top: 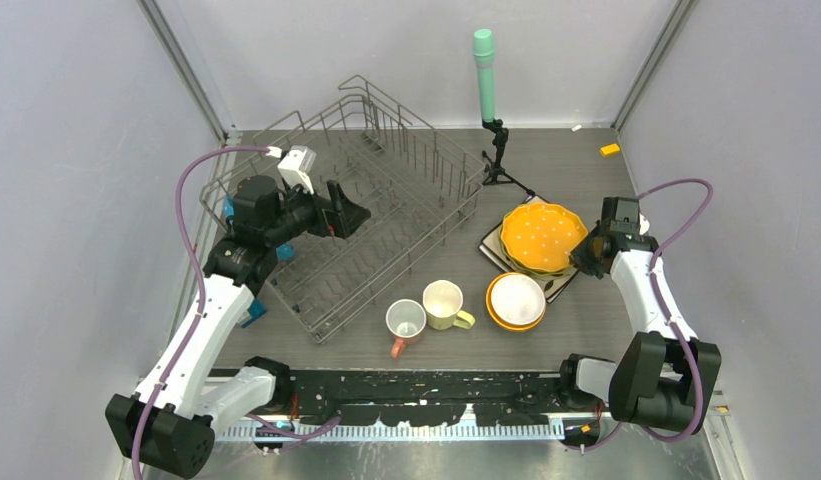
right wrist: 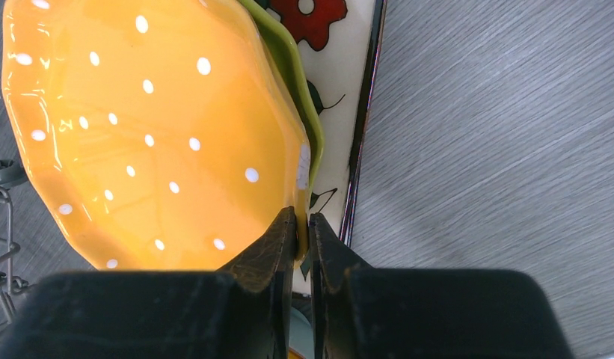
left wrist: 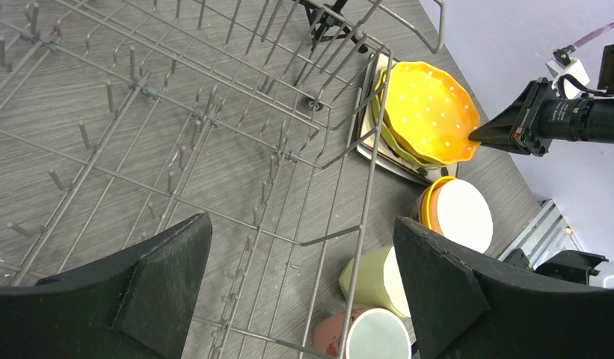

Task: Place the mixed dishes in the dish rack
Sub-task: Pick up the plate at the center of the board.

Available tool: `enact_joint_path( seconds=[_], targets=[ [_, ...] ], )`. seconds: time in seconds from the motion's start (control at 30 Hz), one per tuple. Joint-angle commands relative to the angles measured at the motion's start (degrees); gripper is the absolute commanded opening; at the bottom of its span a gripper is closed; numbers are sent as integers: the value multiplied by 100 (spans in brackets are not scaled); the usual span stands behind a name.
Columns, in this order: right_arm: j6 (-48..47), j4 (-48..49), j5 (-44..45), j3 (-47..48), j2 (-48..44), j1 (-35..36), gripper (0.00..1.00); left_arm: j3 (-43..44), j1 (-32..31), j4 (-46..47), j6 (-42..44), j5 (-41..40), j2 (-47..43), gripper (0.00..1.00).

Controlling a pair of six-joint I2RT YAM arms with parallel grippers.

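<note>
- Between the fingers of the right pincer (right wrist: 304, 224) sits the near rim of the orange dotted plate (right wrist: 154, 127). The two tips are pressed onto it from either side and pinch the edge alone. The plate lies flat on top of a stack, so the rim looks like the only purchase on offer.
- Directly under that rim lies the yellow-green plate (right wrist: 292, 67), and below it the white square plate (right wrist: 341, 90) with a red flower print. With the pile built this way, I judge the top plate must come off first.
- Just towards the arm bases from this pincer, a white bowl (top: 517, 297) nests inside an orange bowl (top: 489, 300). Further left stand the pale-yellow mug (top: 443, 303) and the pink mug (top: 405, 322), mouths up and touching or nearly so.
- Well off to the left is the dish rack (left wrist: 367, 179), with no dish showing among its tines.
- Above the rack hangs the left pincer (left wrist: 302, 224), spread wide and holding nothing. It is probably placed there to receive or steady a plate.
- Beneath everything is a grey wood-grain table (right wrist: 498, 149) with a matt surface. The plate is glossy and may slip in so narrow a grip.
- Beyond the stack stands a green-topped cylinder (top: 484, 70) on a black tripod, and a small orange block (top: 610, 150) lies in the far right corner. Plain pale walls close in three sides.
</note>
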Motion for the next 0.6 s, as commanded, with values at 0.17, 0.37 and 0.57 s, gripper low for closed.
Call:
enact_joint_path(
  seconds=[0.17, 0.37, 0.57],
  targets=[
    [53, -5, 377, -115, -127, 8, 2, -42, -18, 133, 55, -24, -75, 94],
    [90, 131, 442, -253, -86, 8, 11, -42, -18, 134, 47, -24, -96, 94],
    [167, 423, 327, -390, -39, 12, 25, -51, -18, 131, 29, -26, -106, 94]
  ],
)
